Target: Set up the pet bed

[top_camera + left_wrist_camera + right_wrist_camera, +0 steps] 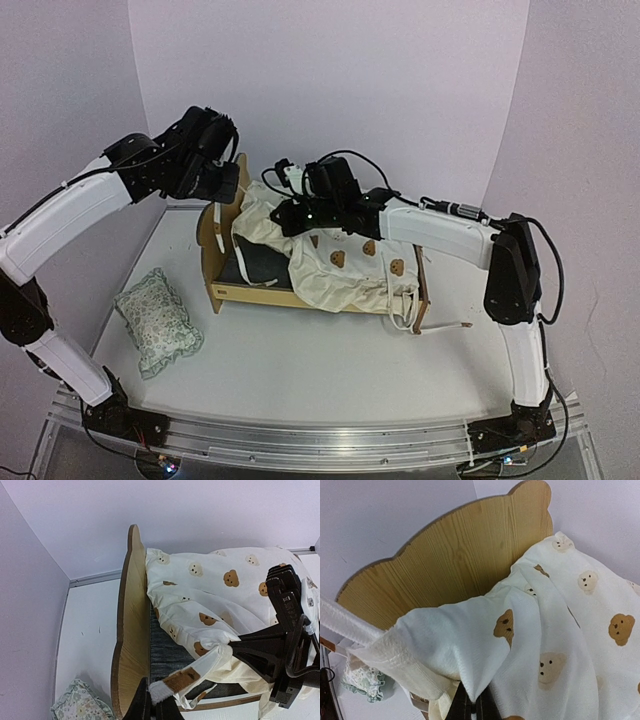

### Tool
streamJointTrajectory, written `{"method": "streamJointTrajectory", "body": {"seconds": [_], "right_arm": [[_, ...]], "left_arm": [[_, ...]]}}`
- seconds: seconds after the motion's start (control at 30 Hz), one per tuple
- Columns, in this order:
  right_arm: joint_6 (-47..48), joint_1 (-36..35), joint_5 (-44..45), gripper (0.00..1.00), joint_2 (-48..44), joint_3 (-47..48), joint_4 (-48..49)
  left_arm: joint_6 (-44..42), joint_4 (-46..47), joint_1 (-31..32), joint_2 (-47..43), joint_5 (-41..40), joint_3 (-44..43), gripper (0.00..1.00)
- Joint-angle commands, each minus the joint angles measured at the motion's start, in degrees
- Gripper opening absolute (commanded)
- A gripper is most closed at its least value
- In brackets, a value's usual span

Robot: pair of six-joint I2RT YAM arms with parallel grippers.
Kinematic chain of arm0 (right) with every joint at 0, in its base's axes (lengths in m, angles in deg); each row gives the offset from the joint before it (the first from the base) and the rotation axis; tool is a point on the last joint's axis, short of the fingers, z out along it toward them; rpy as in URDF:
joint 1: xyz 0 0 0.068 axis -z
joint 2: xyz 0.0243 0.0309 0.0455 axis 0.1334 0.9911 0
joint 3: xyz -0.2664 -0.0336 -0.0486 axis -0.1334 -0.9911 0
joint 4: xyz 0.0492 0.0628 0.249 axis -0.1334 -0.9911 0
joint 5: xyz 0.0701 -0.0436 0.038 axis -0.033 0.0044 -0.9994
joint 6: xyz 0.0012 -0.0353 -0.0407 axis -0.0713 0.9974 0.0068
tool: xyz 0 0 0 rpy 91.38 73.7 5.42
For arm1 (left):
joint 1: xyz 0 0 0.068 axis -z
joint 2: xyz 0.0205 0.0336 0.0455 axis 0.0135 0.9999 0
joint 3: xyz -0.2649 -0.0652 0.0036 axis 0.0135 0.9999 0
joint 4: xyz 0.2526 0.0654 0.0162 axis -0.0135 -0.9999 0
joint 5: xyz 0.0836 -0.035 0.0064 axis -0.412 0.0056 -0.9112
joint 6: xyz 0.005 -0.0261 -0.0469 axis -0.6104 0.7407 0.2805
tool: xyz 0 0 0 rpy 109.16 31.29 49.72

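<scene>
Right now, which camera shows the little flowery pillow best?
The top camera: it shows the whole pillow lying on the table, left of the bed. The left wrist camera catches only a corner at its bottom edge; the right wrist camera only a ruffled bit below the headboard.

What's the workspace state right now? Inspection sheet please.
Surface: white tabletop, no damage seen.
Job's things: light plywood pet bed with bear-ear headboard stands upright; cream bear-print fabric cover bunched over it, dark grey base partly showing.
Clutter: pale floral ruffled pillow on the table left of the bed, apart from it.
Grippers: left gripper jaws shut on the cover's white tie; right gripper jaws shut on a cover fold.
Cables: black cables loop above the right arm.
Surroundings: plain pale walls; nothing else seen.
</scene>
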Motion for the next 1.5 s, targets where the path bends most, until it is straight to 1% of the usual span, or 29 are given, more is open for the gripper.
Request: {"method": "streamJointTrajectory", "body": {"seconds": [0.0, 0.2, 0.33, 0.43, 0.53, 0.6, 0.7, 0.87, 1.0, 1.07, 1.17, 1.27, 1.33, 1.4, 1.47], "right_arm": [[0.7, 1.0, 3.7, 0.00, -1.9, -4.1, -2.6], [1.6, 1.0, 9.1, 0.00, -1.8, -7.6, -2.6], [3.0, 0.8, 15.2, 0.00, -0.7, -7.6, -3.6], [3.5, 0.7, 13.0, 0.00, -1.6, -9.0, -3.8], [4.6, 0.1, 5.5, 0.00, -2.0, -9.8, -3.8], [5.4, -0.7, 2.6, 0.00, -1.5, -9.6, -3.8], [7.1, -2.0, 1.2, 0.00, -0.6, -9.3, -4.0], [7.2, -2.8, 0.8, 0.00, 0.0, -9.6, -4.0], [5.2, -2.8, 0.4, 0.04, 1.1, -7.8, -4.0], [3.9, -2.7, 0.4, 0.09, 1.5, -6.5, -4.1], [2.1, -2.8, 0.4, 0.26, 0.5, -6.1, -4.1], [1.2, -2.8, -2.2, 0.45, -2.2, -7.6, -4.1], [1.1, -3.0, -4.4, 0.53, -4.5, -9.5, -4.1], [1.3, -3.2, -7.1, 0.57, -8.1, -12.8, -4.1], [2.2, -3.7, -10.9, 0.59, -11.5, -16.8, -4.1]], "left_arm": [[4.3, -0.7, -0.1, -4.1, -0.6, 4.0, 0.04], [7.9, 2.2, -0.1, -7.9, 2.4, 16.2, 0.04], [9.0, 4.9, -0.1, -8.9, 4.5, 20.1, 0.04], [9.5, 4.9, -0.1, -9.4, 4.8, 21.1, 0.04], [9.8, 5.3, -0.1, -10.5, 5.5, 22.3, 0.04], [10.1, 5.4, -0.1, -11.2, 6.3, 23.2, 0.04], [10.9, 5.2, -0.1, -12.1, 7.6, 24.9, 0.05], [13.1, 4.0, -0.1, -13.9, 10.0, 28.2, 0.05], [13.5, 5.0, -0.1, -15.4, 9.0, 31.4, 0.05], [13.7, 5.6, -0.1, -15.4, 8.8, 31.8, 0.05], [13.7, 6.1, -0.1, -15.1, 8.2, 31.1, 0.05], [13.5, 6.3, -0.1, -14.0, 6.7, 29.7, 0.05], [13.1, 6.3, -0.1, -12.8, 5.8, 28.2, 0.05], [12.6, 5.9, -0.1, -11.6, 4.6, 26.6, 0.06], [12.4, 5.1, -0.4, -10.1, 3.2, 24.9, 0.06]]}}
